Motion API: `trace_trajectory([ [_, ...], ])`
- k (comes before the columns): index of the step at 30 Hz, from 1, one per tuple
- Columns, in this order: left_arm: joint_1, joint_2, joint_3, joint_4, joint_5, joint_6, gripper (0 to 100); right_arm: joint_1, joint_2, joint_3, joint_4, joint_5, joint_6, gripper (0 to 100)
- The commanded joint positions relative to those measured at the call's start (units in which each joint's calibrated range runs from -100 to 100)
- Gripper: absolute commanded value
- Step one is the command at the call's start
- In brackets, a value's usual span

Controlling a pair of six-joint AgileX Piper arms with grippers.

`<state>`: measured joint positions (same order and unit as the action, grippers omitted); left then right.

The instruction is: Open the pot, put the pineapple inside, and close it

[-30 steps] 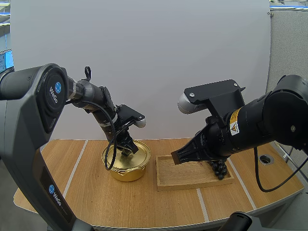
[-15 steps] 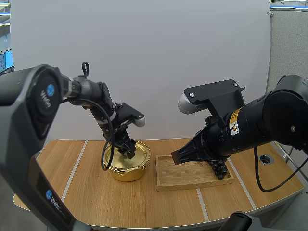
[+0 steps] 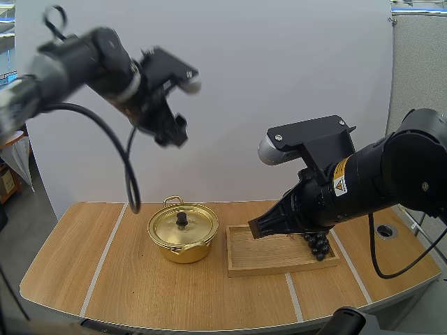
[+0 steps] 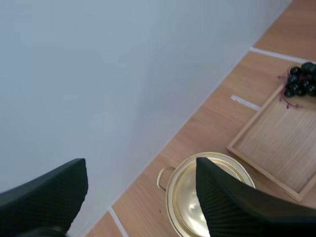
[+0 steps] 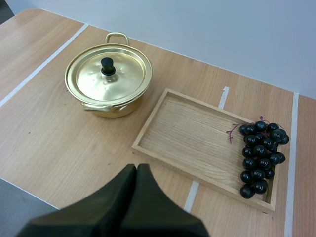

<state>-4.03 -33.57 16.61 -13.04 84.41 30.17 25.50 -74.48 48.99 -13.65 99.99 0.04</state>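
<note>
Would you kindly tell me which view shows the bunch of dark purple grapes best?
The right wrist view: the whole bunch of dark purple grapes lies unobstructed at one end of the wooden tray. In the high view the right arm hides part of it; the left wrist view shows it farther off, at the tray's end.

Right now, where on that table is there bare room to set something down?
The table is bare left of the pot and along its front edge. The tray is free from its pot-side rim to the grapes. Tight: the gap between pot and tray.
</note>
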Motion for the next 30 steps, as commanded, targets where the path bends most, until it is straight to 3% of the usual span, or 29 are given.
trace_trajectory([
  [1, -0.2, -10.4, -1.8, 0.4, -2.0, -0.7, 100, -0.1, -0.5, 0.2, 0.1, 0.0, 0.0, 0],
  [10, -0.2, -26.1, -1.8, 0.0, -4.2, -0.8, 100, -0.1, -0.5, 0.2, 0.1, 0.0, 0.0, 0],
  [24, -0.2, -41.1, -1.7, -4.3, 7.5, -9.6, 99, -1.0, -0.5, 0.2, 0.4, 0.0, 0.0, 0],
  [25, -0.2, -41.4, -1.7, -4.3, 8.5, -9.6, 81, -1.7, -0.5, 0.2, -0.1, 0.0, 0.0, 0],
  [26, -0.2, -41.5, -1.7, -4.3, 9.3, -9.6, 71, -2.1, -0.5, 0.2, -0.3, 0.0, 0.0, 0],
  [27, -0.2, -42.0, -1.7, -4.3, 11.1, -9.6, 49, -3.1, -0.5, 0.2, -0.3, 0.0, 0.0, 0],
  [30, -0.2, -42.9, -1.7, -4.3, 15.6, -9.6, 0, -5.0, -0.5, 0.2, 0.3, -4.1, 0.0, 0],
])
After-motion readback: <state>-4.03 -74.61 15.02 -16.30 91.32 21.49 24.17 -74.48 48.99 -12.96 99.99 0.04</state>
